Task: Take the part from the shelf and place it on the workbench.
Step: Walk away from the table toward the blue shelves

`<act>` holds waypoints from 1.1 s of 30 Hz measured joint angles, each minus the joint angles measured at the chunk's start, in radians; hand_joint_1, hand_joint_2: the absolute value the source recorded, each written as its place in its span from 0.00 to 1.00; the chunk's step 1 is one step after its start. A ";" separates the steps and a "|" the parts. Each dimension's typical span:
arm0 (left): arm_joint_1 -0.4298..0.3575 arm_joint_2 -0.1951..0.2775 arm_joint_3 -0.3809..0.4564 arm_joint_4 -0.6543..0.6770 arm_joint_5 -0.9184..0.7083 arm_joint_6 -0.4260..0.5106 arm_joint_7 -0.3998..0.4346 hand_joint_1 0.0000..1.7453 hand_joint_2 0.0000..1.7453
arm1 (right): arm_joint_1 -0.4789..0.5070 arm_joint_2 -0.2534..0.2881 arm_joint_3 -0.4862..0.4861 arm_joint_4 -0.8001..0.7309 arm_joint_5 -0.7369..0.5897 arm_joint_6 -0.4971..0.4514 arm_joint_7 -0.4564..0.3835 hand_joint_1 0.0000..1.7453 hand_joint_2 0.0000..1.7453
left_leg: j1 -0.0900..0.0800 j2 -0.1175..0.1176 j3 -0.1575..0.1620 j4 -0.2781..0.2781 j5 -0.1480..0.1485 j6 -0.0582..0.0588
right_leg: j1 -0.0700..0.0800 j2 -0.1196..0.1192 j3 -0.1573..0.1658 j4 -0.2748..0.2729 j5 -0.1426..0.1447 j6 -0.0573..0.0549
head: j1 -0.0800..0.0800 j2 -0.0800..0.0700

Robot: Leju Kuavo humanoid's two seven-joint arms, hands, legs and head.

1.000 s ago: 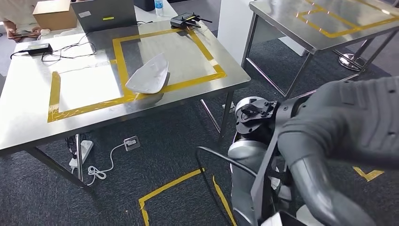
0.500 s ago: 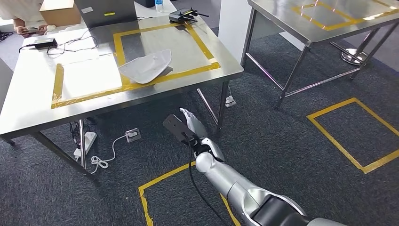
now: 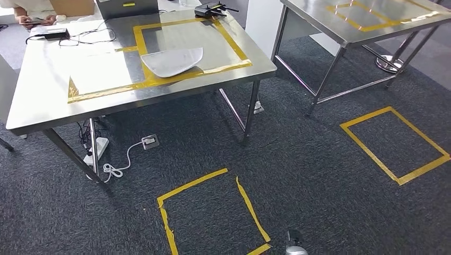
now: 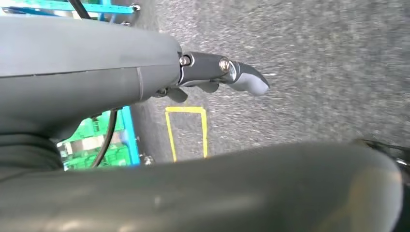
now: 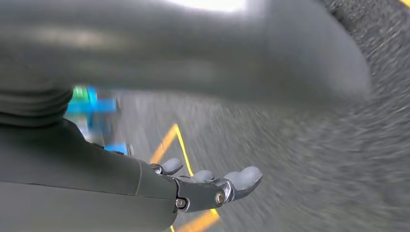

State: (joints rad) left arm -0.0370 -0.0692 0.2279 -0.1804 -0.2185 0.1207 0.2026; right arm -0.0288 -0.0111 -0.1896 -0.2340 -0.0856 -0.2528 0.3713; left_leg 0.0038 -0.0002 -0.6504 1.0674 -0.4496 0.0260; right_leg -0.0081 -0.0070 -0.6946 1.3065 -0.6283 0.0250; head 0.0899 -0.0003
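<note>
A white curved part (image 3: 171, 61) lies flat on the steel workbench (image 3: 48, 90), across the yellow tape frame at its right half, with nothing touching it. In the left wrist view my left hand (image 4: 217, 72) hangs over grey carpet, fingers stretched out and holding nothing. In the right wrist view my right hand (image 5: 212, 186) also hangs over the carpet, blurred by motion. Its fingers are extended and apart, and nothing is in them.
A second steel table (image 3: 319, 21) stands at the back right. Yellow tape squares (image 3: 213, 212) mark the carpet in front and to the right. A power strip and white cable (image 3: 149, 142) lie under the workbench. A laptop, black devices and a person's arm (image 3: 32, 18) are at its far edge.
The whole view has shifted, so the camera has moved. My right arm, raised before the camera a second ago, has dropped out of the head view. The white part stays on the workbench.
</note>
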 joint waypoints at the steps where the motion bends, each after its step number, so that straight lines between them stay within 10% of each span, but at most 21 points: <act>1: 0.000 0.001 0.000 0.000 -0.005 -0.001 0.004 0.00 0.00 | 0.001 0.003 -0.026 0.005 -0.007 0.011 -0.007 0.00 1.00 | -0.004 0.002 -0.012 0.000 0.010 0.001 | 0.004 0.001 0.042 -0.030 0.023 -0.009 | 0.000 0.000; 5: -0.007 0.004 0.000 -0.001 -0.038 -0.010 0.014 0.00 0.00 | -0.007 0.020 -0.077 0.014 0.016 0.109 -0.049 0.00 1.00 | -0.019 0.001 -0.041 -0.001 0.032 0.000 | 0.020 -0.004 0.217 -0.270 0.022 -0.029 | 0.000 0.000; 10: -0.021 0.009 -0.008 -0.002 -0.087 -0.021 0.031 0.00 0.00 | -0.020 0.056 -0.065 0.023 0.138 0.188 -0.192 0.00 1.00 | -0.014 0.000 -0.029 -0.053 0.080 0.008 | 0.021 -0.011 0.220 -0.297 0.054 -0.019 | -0.002 0.000; 13: -0.046 0.007 -0.017 -0.003 -0.110 -0.028 0.034 0.00 0.00 | -0.058 0.082 -0.029 0.028 0.207 0.222 -0.221 0.00 1.00 | -0.002 0.005 -0.031 -0.097 0.132 0.009 | 0.015 -0.001 0.183 -0.205 -0.032 -0.007 | 0.004 0.000; 16: -0.078 0.007 -0.037 -0.003 -0.138 -0.037 0.038 0.00 0.00 | -0.108 0.111 0.016 0.032 0.252 0.236 -0.223 0.00 1.00 | 0.010 0.007 -0.069 -0.099 0.165 -0.007 | -0.007 0.001 0.152 -0.086 -0.105 0.011 | 0.006 0.000; 19: -0.099 0.006 -0.056 -0.003 -0.153 -0.040 0.048 0.00 0.00 | -0.140 0.137 0.057 0.033 0.272 0.240 -0.218 0.00 1.00 | 0.031 0.006 -0.121 -0.090 0.206 -0.038 | -0.034 0.003 0.243 -0.206 -0.034 0.041 | 0.008 0.000; 21: -0.103 0.009 -0.060 -0.004 -0.151 -0.037 0.052 0.00 0.00 | -0.147 0.150 0.072 0.034 0.271 0.232 -0.203 0.00 1.00 | 0.039 0.003 -0.139 -0.083 0.231 -0.064 | -0.038 0.007 0.292 -0.280 -0.012 0.040 | 0.010 0.000; 24: -0.097 0.008 -0.060 -0.005 -0.118 -0.030 0.026 0.00 0.00 | -0.137 0.155 0.071 0.037 0.219 0.200 -0.187 0.00 0.25 | 0.046 0.002 -0.127 -0.109 0.263 -0.093 | -0.029 0.005 0.278 -0.274 -0.010 -0.011 | 0.000 0.000; 25: -0.092 0.008 -0.058 -0.005 -0.101 -0.028 0.008 0.00 0.00 | -0.131 0.154 0.064 0.038 0.191 0.185 -0.193 0.00 0.00 | 0.049 0.003 -0.125 -0.117 0.259 -0.098 | -0.027 0.003 0.269 -0.271 -0.001 -0.024 | -0.005 0.000; 27: -0.077 0.007 -0.051 -0.005 -0.069 -0.027 -0.019 0.00 0.00 | -0.116 0.150 0.045 0.039 0.146 0.160 -0.211 0.00 0.00 | 0.049 0.005 -0.142 -0.070 0.180 -0.100 | -0.025 0.001 0.251 -0.273 0.027 -0.042 | -0.012 0.000; 30: -0.057 0.004 -0.029 -0.004 -0.021 -0.030 -0.050 0.00 0.00 | -0.092 0.132 0.012 0.040 0.099 0.156 -0.220 0.00 0.00 | 0.038 0.002 -0.196 0.157 0.013 -0.093 | -0.018 -0.001 0.210 -0.273 0.062 -0.049 | -0.021 0.000; 33: -0.041 0.001 0.005 -0.004 0.019 -0.030 -0.077 0.00 0.00 | -0.060 0.111 -0.021 0.042 0.067 0.160 -0.232 0.00 0.00 | 0.027 0.002 -0.138 0.207 -0.001 -0.078 | -0.008 -0.005 0.184 -0.272 0.079 -0.048 | -0.022 0.000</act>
State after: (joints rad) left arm -0.0781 -0.0681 0.2325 -0.1843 -0.2000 0.0910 0.1259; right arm -0.0889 0.0995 -0.2105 -0.1924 -0.0181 -0.0926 0.1391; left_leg 0.0310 0.0018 -0.7885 1.2743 -0.4507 -0.0518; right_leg -0.0158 -0.0123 -0.5109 1.0346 -0.5488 -0.0228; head 0.0680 -0.0004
